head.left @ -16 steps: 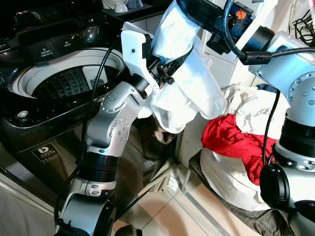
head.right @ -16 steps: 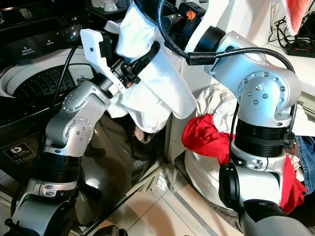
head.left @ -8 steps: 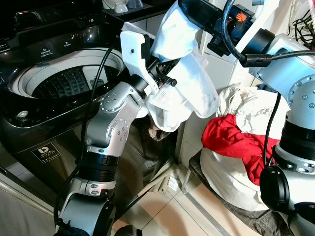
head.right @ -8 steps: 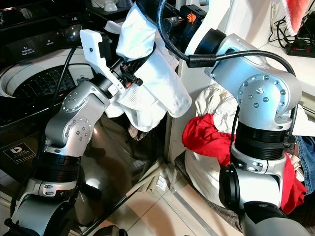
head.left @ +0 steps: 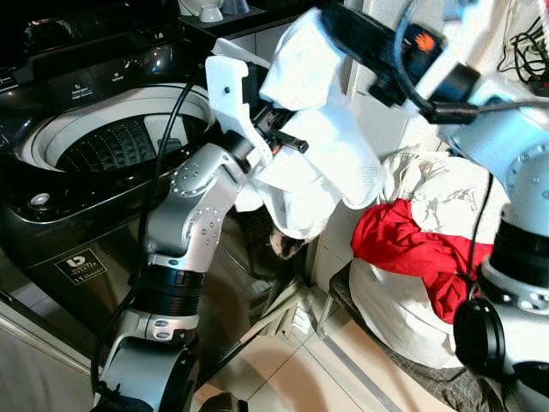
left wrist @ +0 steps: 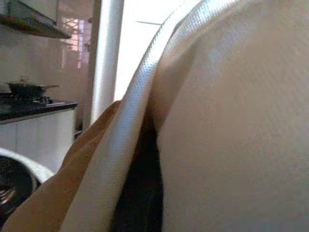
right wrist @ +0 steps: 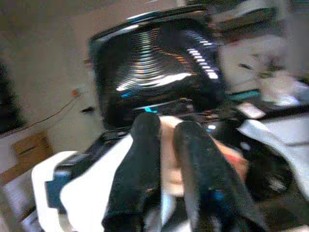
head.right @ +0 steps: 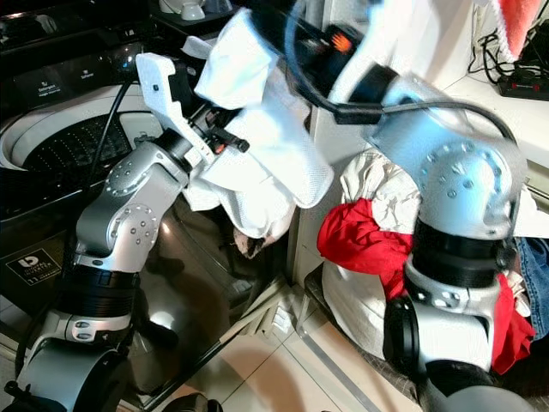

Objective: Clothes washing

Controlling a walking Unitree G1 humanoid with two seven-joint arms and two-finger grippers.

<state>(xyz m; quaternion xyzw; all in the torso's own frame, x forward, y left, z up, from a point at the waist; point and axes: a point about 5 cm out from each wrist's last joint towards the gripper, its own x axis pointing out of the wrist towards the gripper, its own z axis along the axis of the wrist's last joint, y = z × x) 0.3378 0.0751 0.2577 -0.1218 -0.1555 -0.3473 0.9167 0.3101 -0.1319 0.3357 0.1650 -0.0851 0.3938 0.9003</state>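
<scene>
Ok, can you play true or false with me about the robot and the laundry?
1. The washing machine has its lid open. True.
2. Both pincers hold a white garment up in the air. True: the left pincer and the right pincer each grip it.
3. The white garment is already inside the drum. False: it hangs beside the machine.
4. A blue cloth lies on the laundry pile. False: a red cloth lies there.

Pale floor tiles [head.left: 283, 378] underfoot, a dark countertop [head.left: 232, 17] behind holding white bowls [head.left: 209, 12], cables [head.left: 527, 43] on the right.
</scene>
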